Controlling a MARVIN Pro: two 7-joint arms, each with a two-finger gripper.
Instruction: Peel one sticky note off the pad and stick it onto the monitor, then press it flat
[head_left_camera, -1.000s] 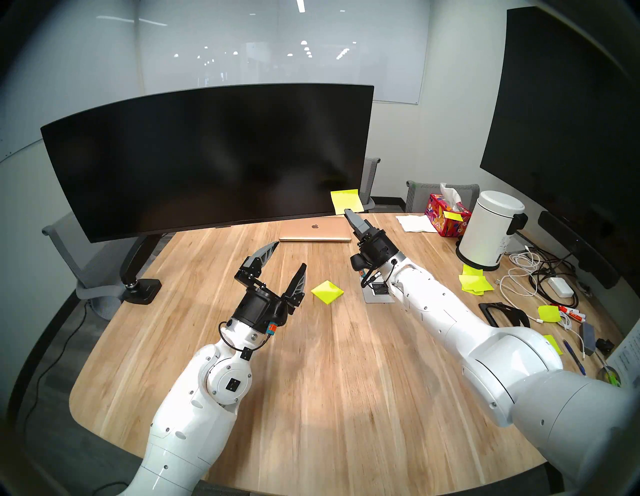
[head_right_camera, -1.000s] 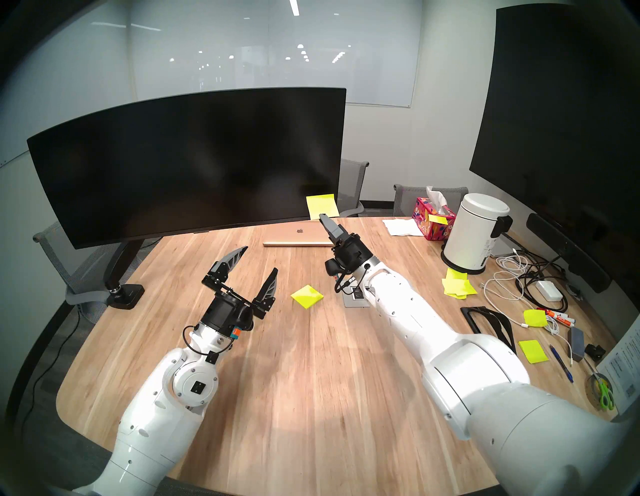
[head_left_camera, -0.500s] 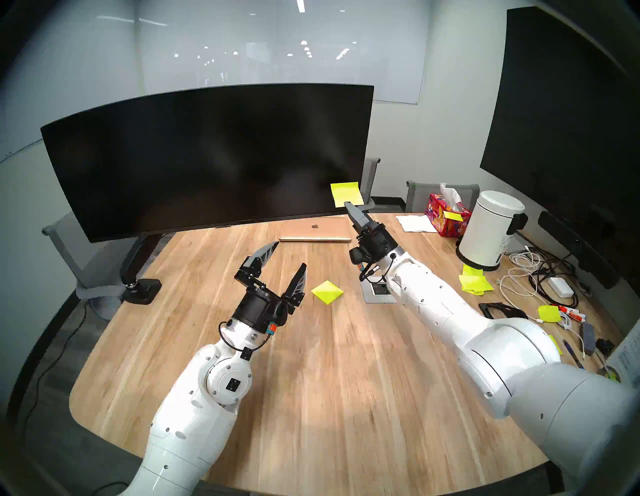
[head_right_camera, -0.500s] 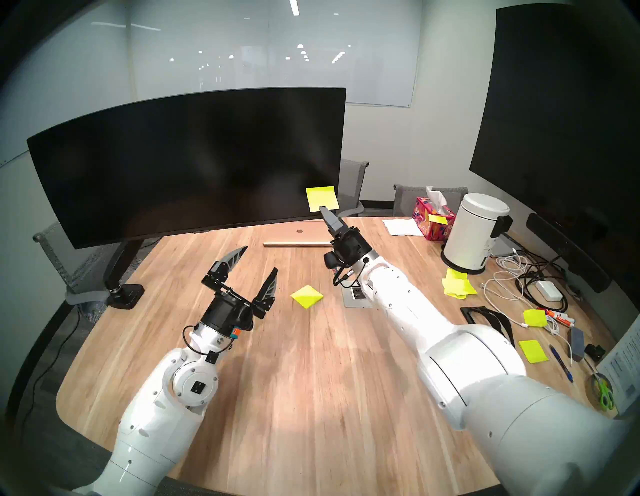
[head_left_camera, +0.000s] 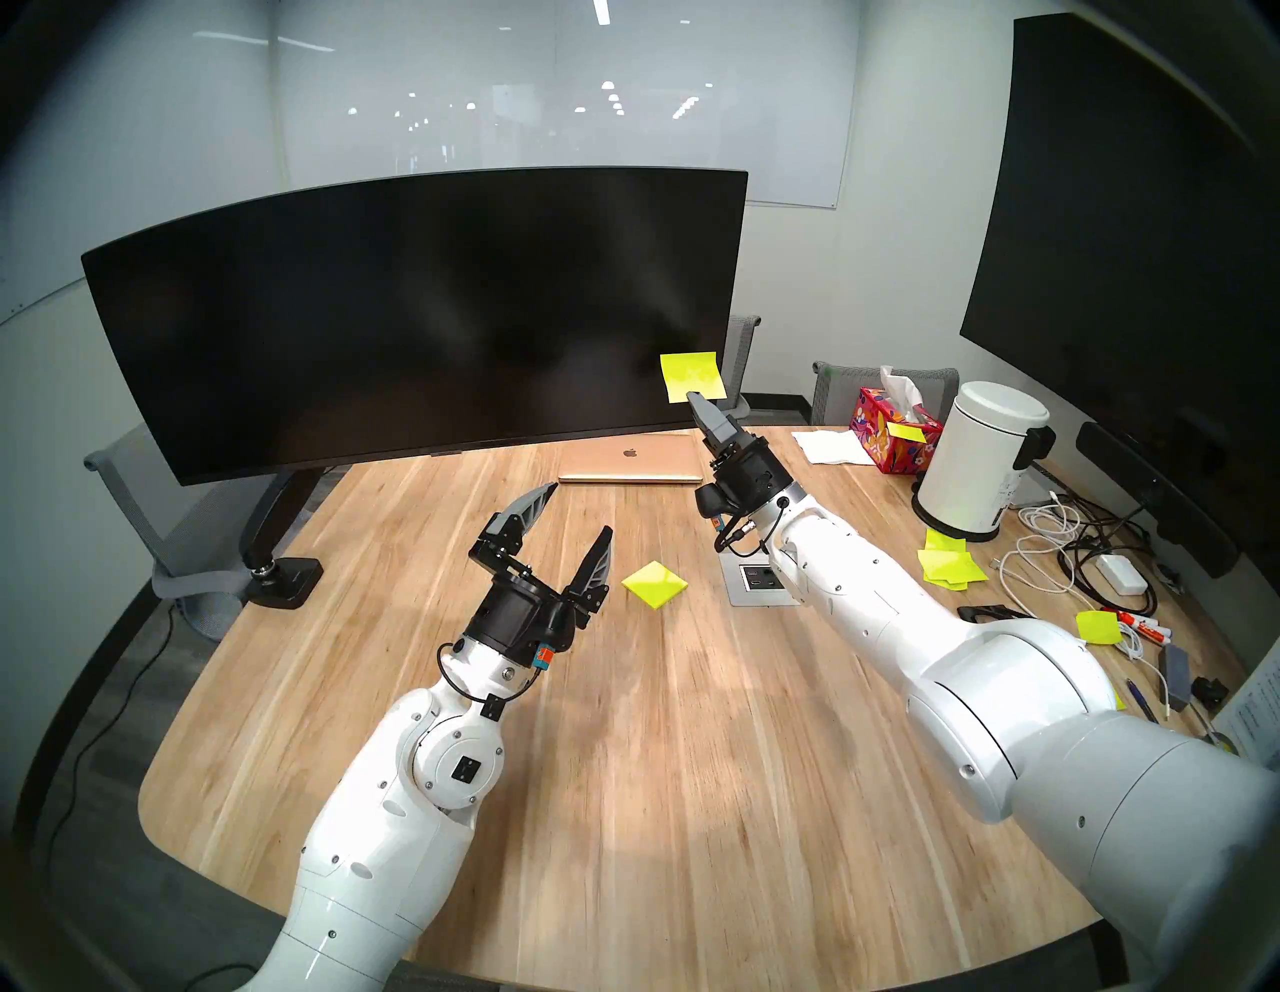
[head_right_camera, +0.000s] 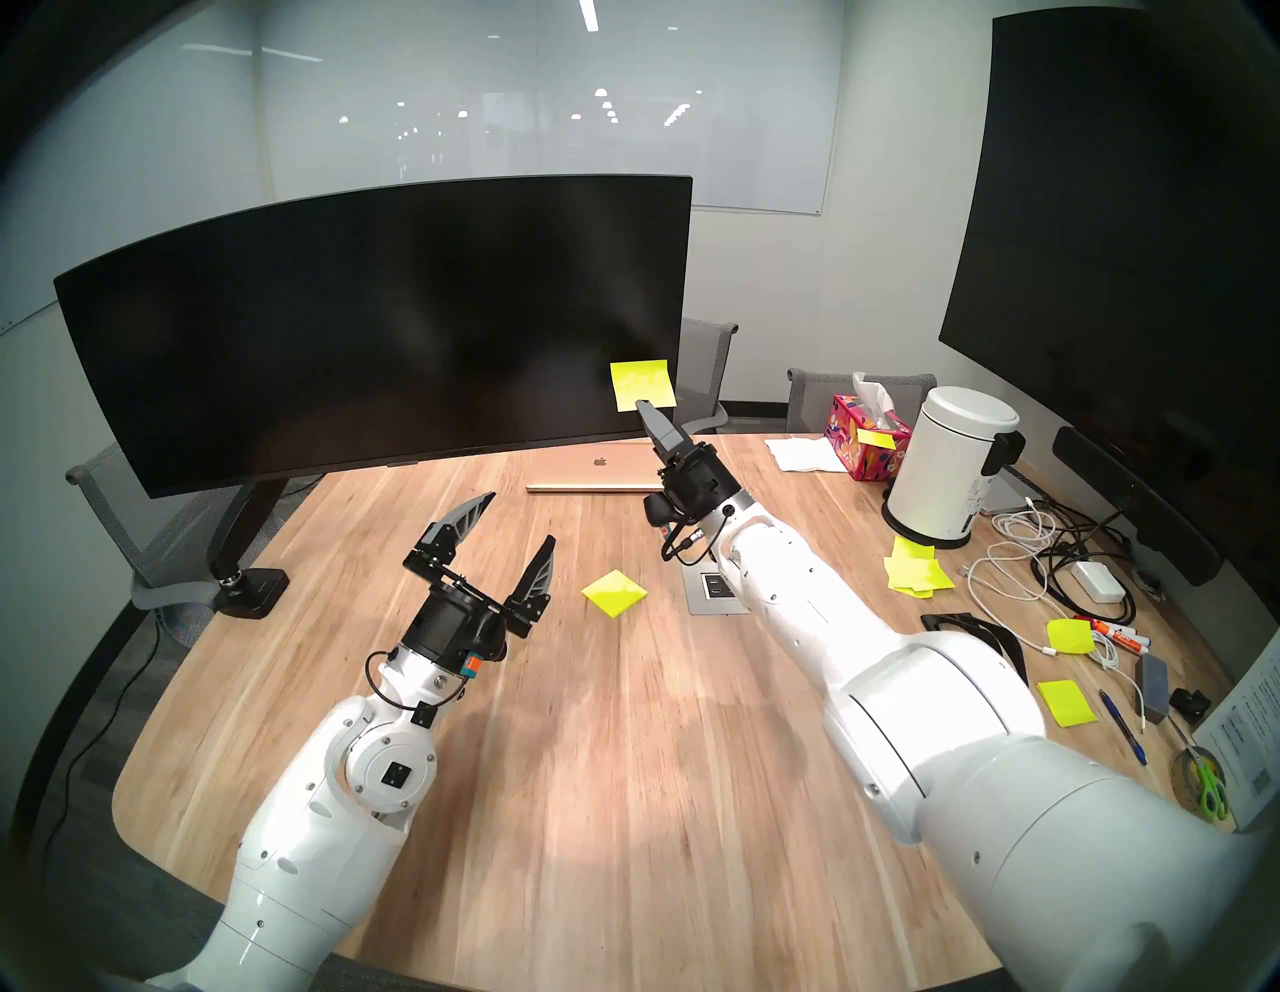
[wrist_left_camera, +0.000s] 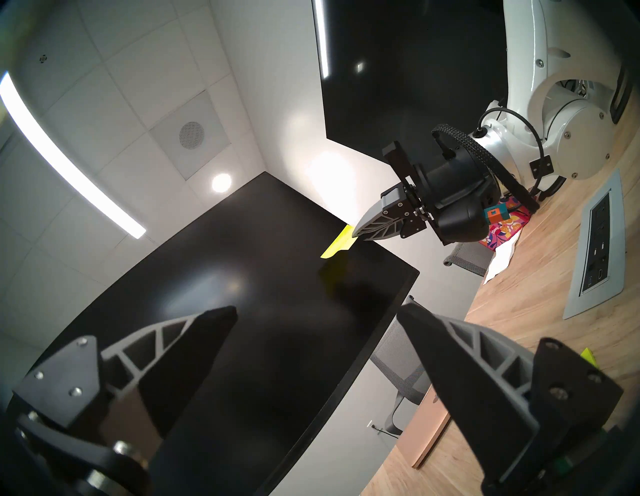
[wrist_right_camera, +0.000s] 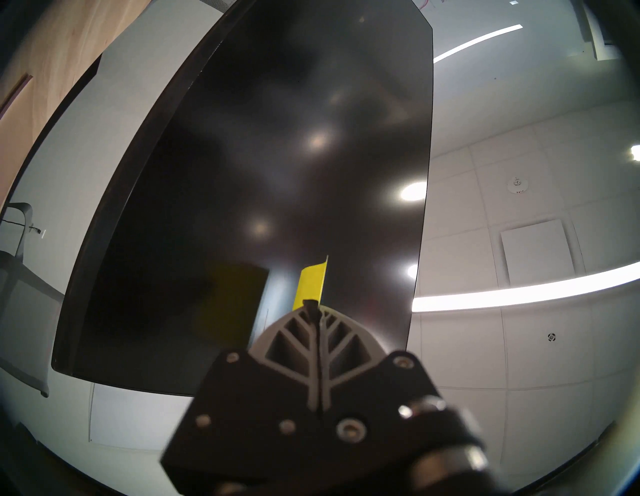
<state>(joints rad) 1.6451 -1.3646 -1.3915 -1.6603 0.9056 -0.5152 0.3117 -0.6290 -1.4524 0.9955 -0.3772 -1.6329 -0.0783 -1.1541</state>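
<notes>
The right gripper (head_left_camera: 695, 397) pinched the limp, featherlight sticky note (head_left_camera: 690, 375) by its lower edge, seemingly just off the monitor (head_left_camera: 415, 312); the left gripper (head_left_camera: 575, 509) gaped empty.

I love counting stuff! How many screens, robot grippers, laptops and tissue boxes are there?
Screens: 2, the monitor and the wall screen
Grippers: 2, left gripper and right gripper, holding the sticky note
Laptops: 1, laptop
Tissue boxes: 1, tissue box
Total: 6
</notes>
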